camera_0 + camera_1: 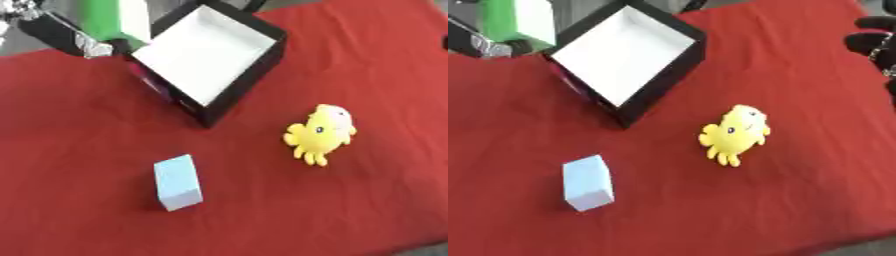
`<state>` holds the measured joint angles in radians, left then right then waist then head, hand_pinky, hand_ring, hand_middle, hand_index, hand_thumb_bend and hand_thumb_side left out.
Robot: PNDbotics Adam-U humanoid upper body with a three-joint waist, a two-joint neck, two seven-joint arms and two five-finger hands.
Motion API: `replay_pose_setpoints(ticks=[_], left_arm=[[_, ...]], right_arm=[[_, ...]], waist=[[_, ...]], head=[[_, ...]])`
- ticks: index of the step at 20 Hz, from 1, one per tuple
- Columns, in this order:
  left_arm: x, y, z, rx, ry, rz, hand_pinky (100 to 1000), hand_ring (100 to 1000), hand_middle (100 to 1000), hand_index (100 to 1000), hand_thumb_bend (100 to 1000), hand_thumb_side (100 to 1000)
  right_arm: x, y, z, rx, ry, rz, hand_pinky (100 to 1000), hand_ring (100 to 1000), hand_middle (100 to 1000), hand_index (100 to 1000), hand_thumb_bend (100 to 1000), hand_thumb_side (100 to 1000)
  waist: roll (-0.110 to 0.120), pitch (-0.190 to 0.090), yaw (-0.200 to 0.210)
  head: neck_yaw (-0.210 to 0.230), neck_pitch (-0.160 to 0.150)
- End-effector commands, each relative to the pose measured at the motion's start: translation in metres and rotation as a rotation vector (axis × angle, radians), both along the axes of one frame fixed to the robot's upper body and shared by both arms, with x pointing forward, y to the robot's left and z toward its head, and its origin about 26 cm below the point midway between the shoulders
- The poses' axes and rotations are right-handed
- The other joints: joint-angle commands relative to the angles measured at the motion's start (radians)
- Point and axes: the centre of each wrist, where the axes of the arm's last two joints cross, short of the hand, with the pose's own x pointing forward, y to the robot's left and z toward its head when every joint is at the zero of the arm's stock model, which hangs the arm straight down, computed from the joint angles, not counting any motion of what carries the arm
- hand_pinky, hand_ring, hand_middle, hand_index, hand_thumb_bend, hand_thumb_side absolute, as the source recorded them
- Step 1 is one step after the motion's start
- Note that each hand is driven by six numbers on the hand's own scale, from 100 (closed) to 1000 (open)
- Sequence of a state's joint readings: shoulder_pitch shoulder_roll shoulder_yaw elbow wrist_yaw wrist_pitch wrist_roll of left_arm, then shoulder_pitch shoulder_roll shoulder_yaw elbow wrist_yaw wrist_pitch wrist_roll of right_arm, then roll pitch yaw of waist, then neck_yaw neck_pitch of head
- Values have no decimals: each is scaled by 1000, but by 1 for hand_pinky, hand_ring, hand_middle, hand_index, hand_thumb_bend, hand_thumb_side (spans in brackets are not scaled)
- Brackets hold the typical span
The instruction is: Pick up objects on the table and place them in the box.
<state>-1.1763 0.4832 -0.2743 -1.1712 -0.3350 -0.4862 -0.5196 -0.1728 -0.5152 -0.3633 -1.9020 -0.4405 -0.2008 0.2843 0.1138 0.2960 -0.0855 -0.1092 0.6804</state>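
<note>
Our left hand [83, 42] comes in at the upper left corner, black and silver, with its fingers wrapped round a tall green and white block [118, 19] that it holds upright in the air. Only part of the hand shows below and beside the block.

Just to the right of that hand lies the black square cardboard box with a white inside [258, 70], open at the top and turned cornerwise to us; the green and white block is in the air near its left corner, not in it. We see nothing lying inside the box.

Farther out, below the left hand and well apart from it, a pale blue rectangular block [178, 182] lies on the red cloth that covers the table [79, 130]. To the right of that block, and below the right corner of the box, a small yellow plush toy with short legs rests on the cloth, apart from both.

Our right hand [872, 37] shows only at the right edge of the right eye view, dark fingers level with the box; we cannot tell how far open it is.
</note>
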Motion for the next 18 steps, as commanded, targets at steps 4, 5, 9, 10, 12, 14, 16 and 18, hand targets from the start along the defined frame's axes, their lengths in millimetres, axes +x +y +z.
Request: replay_pose_setpoints(ticks=[4,5,9,10,12,14,16,18], left_arm=[[10,-3,21,23,-93,-19,624,529,572,732,443,100],[11,-4,22,23,-101,-22,624,529,567,728,452,100],[18,-9,22,26,-127,-22,624,532,557,720,476,100],[20,-9,20,26,-127,-13,624,533,558,720,475,100],[24,-9,15,29,-127,3,624,535,556,719,474,100],[28,-8,10,36,-131,14,624,535,556,719,474,100],[31,-8,6,44,-141,22,625,540,558,718,514,100],[34,-8,0,59,-156,41,628,547,561,720,523,100]], right_arm=[[1,6,20,21,-56,25,864,779,789,943,100,552],[1,7,21,26,-59,28,864,790,800,951,100,554],[6,12,28,74,-75,35,888,851,860,987,100,564],[7,14,30,82,-78,36,892,858,865,990,100,565],[9,17,35,95,-84,37,909,887,885,988,100,561],[10,19,38,104,-90,37,909,887,885,988,100,561],[10,22,40,106,-95,40,920,914,890,988,100,556],[12,25,44,112,-101,48,926,916,891,982,100,550]], waist=[[-21,15,-28],[-21,19,-34],[-18,34,-67],[-15,36,-76],[-11,41,-91],[-8,44,-99],[-5,47,-107],[0,52,-123]], head=[[44,-32],[47,-37],[71,-64],[76,-69],[82,-80],[87,-85],[94,-91],[109,-100]])
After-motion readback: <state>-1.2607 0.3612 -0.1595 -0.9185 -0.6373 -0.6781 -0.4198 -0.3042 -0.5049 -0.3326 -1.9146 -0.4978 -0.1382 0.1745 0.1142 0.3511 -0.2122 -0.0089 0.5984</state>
